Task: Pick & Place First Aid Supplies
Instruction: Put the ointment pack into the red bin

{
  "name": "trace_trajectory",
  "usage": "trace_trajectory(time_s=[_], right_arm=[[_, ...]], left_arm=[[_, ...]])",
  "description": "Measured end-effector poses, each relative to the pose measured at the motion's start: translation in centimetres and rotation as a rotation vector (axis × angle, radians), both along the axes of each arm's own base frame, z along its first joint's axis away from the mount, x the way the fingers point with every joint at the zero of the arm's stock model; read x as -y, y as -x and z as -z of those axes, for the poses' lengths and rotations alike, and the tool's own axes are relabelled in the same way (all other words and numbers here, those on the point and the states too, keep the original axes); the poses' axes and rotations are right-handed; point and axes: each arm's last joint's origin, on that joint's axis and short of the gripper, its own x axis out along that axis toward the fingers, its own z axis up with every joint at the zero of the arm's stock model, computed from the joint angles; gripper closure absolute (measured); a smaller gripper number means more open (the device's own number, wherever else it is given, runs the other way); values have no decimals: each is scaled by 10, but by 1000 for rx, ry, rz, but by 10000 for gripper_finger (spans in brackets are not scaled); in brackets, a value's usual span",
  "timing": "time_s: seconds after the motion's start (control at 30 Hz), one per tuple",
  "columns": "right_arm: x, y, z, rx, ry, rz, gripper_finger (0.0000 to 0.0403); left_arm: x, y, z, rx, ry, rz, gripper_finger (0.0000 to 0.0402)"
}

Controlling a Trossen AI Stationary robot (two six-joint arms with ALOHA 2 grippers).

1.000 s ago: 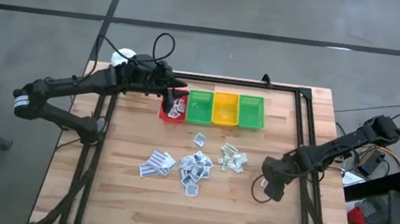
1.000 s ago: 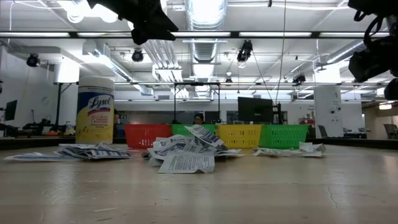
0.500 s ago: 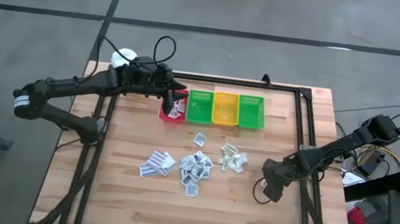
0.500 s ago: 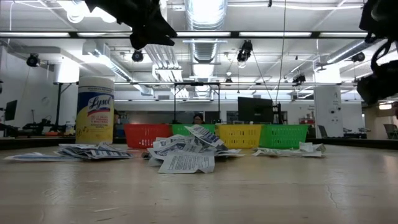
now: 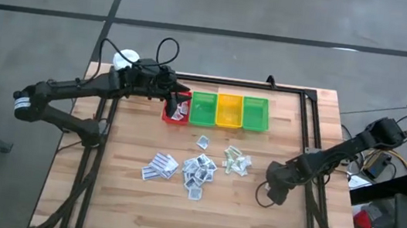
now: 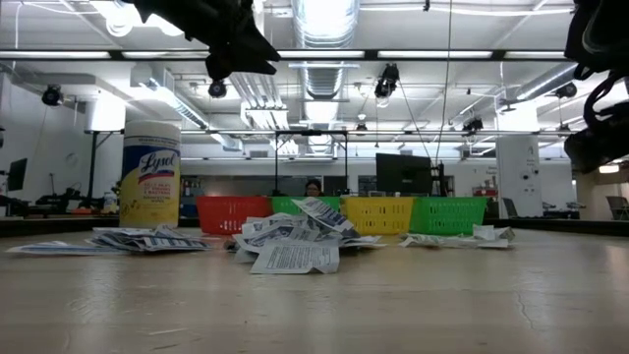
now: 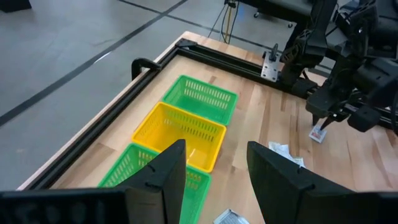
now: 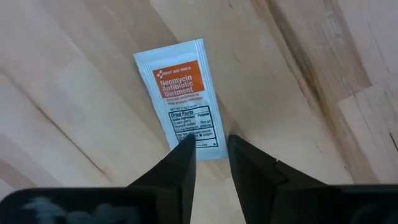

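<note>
Now | right hand (image 8: 210, 148) part-closed over sachet (image 8: 183, 98), maybe touching | left hand (image 7: 211, 165) apart

Four bins (image 5: 218, 109), wipes canister (image 6: 149, 175)

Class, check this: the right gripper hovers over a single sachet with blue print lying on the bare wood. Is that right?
Not quite. The sachet under the right gripper has an orange panel, not blue print; the right wrist view shows it. It is single and lies on the bare wood.
</note>
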Motion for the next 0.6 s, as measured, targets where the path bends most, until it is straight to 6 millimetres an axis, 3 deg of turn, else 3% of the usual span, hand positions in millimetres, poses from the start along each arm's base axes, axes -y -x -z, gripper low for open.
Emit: trace_trajectory(time_s=[0.33,0.6], right_arm=[[-6,-14,2,-109,75,-6,343],[-7,-16,1,-134,96,31,391]], left_arm=[[0,-1,-2,24,-10,0,238],[0,-1,-3,32,-17,1,238]])
